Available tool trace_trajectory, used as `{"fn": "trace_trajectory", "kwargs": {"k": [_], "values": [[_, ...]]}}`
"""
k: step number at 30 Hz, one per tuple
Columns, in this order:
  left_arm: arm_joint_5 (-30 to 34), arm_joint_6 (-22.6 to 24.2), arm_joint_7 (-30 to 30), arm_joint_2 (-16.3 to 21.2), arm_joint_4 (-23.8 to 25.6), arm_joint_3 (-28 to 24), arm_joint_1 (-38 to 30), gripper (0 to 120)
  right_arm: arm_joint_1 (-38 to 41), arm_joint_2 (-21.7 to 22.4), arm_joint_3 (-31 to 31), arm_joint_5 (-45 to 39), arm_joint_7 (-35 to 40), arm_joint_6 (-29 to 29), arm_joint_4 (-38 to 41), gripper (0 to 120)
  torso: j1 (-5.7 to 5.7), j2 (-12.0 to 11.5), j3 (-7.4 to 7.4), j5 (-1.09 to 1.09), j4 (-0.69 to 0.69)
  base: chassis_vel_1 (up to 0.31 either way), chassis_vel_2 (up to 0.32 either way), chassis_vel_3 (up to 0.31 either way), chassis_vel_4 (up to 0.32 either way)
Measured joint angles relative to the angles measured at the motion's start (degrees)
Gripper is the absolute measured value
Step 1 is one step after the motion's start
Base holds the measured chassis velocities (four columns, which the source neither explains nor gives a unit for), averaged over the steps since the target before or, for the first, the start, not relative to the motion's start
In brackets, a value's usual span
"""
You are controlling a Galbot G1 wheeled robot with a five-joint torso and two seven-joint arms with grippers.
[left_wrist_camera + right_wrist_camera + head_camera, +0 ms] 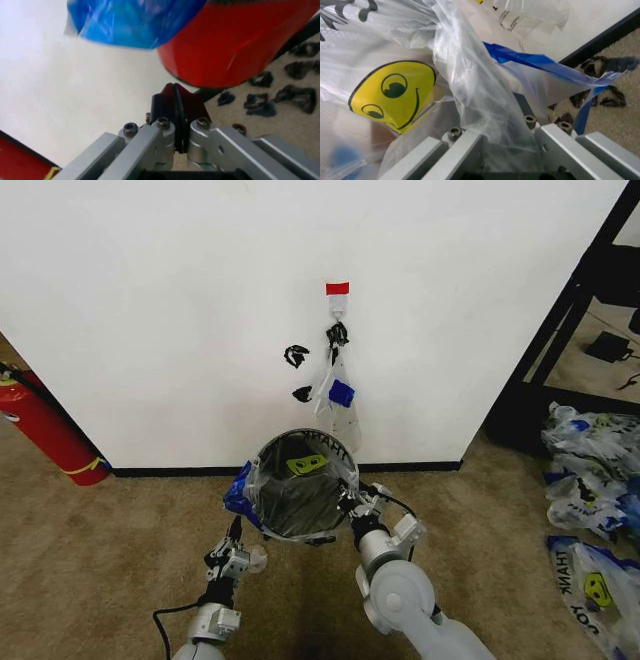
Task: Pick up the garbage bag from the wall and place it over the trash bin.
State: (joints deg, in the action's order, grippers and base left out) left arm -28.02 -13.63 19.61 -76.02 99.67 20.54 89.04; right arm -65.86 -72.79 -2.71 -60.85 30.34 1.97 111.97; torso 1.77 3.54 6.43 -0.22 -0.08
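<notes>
Head view, trash bin: I see the trash bin (300,500) on the carpet (110,560) just in front of the wall (200,310), at about 12 o'clock from my arms.
Head view, garbage bag: the garbage bag (262,480) is draped over the bin's rim, its yellow smiley face on the far inner side and a blue bunch hanging off the rim at 9 o'clock.
Head view, left hand: the left hand (236,532) sits low at the bin's 7 o'clock, just beside the blue bunch.
Head view, right hand: the right hand (350,502) is at the bin's 3 o'clock, against the bagged rim.
Head view, wall: a strip of red tape (337,288) tops a small hook (338,308), from which a slimmer clear bag (340,402) with a blue patch hangs.
Head view, surroundings: a fire extinguisher (45,430) stands at 9 o'clock; spare bags (590,480) lie at 3 o'clock.
Left wrist view: my left hand's fingers (165,107) are pressed together with nothing between them; the bin's red bottom (235,45) and the blue bunch of the bag (135,22) are close ahead.
Right wrist view: my right hand (495,123) is pinching a fold of the clear plastic, which runs down between the fingers; the smiley face (390,93) lies just beside it.
</notes>
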Motion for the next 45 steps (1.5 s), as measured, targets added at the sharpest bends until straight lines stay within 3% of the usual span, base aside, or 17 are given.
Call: {"fn": "trace_trajectory", "kwargs": {"k": [4, 14, 18, 23, 27, 31, 33, 36, 38, 41, 45], "values": [[-0.2, -1.1, -0.1, 0.2, 2.5, -0.5, 2.3, 0, 0.3, -0.2, 0.0, 0.1, -0.4, 0.7, -0.9, 0, 0.0, 0.0, 0.0, 0.0, -0.01, 0.0, 0.0, 0.0, 0.0], [-3.2, -4.7, 1.5, 0.5, 9.2, -1.8, 10.1, 36, 1.1, -0.7, 0.8, -0.9, -1.1, 1.9, -2.7, 0, 0.0, 0.0, 0.0, 0.0, 0.0, 0.0, 0.0, 0.0, 0.0], [0.0, -4.5, 2.8, 0.5, 13.1, -0.8, 10.7, 48, 0.9, -0.3, 0.6, 1.5, -2.0, 3.5, -4.1, 0, 0.0, 0.0, 0.0, 0.0, -0.01, 0.0, 0.0, 0.0, 0.0], [9.2, -1.4, 4.1, 0.7, 23.1, -3.0, 13.6, 66, -0.4, 0.2, -0.8, 7.3, -4.9, 7.1, -7.1, 0, 0.0, 0.0, 0.0, 0.0, -0.01, 0.0, 0.0, 0.0, 0.0], [12.0, 0.5, 2.3, -0.4, 25.7, -7.6, 14.0, 54, -1.1, -0.5, -2.5, 11.2, -5.9, 9.1, -8.8, 0, 0.0, 0.0, 0.0, 0.0, 0.0, 0.0, 0.0, 0.0, 0.0], [16.6, 4.0, -0.3, -3.0, 22.8, -12.7, 11.5, 37, -1.4, -1.6, -4.1, 17.3, -8.7, 11.9, -11.4, 0, 0.0, 0.0, 0.0, 0.04, 0.01, 0.0, 0.0, 0.0, 0.0], [21.3, 6.5, -1.0, -4.3, 22.1, -14.6, 10.0, 29, -1.5, -1.8, -4.4, 19.2, -10.5, 13.3, -12.2, 0, 0.0, 0.0, 0.0, 0.23, 0.01, 0.0, 0.0, 0.0, 0.0], [24.9, 8.4, -1.3, -5.3, 22.1, -15.8, 8.9, 22, -1.7, -1.7, -4.5, 20.2, -12.3, 14.2, -12.6, 0, 0.0, 0.0, 0.0, 0.25, -0.02, 0.0, 0.0, 0.0, 0.0], [27.4, 10.0, -1.6, -6.5, 21.9, -16.6, 7.5, 12, -2.0, -1.4, -4.5, 21.3, -14.3, 14.9, -12.9, 0, 0.0, 0.0, 0.0, -0.01, -0.02, 0.0, 0.0, 0.0, 0.0], [29.3, 11.7, -1.6, -7.0, 21.2, -16.5, 5.7, 0, -2.2, -1.1, -4.7, 22.4, -15.3, 15.3, -13.1, 0, 0.0, 0.0, 0.0, -0.01, -0.01, 0.0, 0.0, 0.0, 0.0], [29.7, 12.1, -1.8, -6.2, 20.8, -15.6, 5.1, 0, -2.2, -1.2, -4.7, 22.5, -15.3, 15.4, -13.3, 0, 0.0, 0.0, 0.0, -0.01, -0.02, 0.0, 0.0, 0.0, 0.0]]}}
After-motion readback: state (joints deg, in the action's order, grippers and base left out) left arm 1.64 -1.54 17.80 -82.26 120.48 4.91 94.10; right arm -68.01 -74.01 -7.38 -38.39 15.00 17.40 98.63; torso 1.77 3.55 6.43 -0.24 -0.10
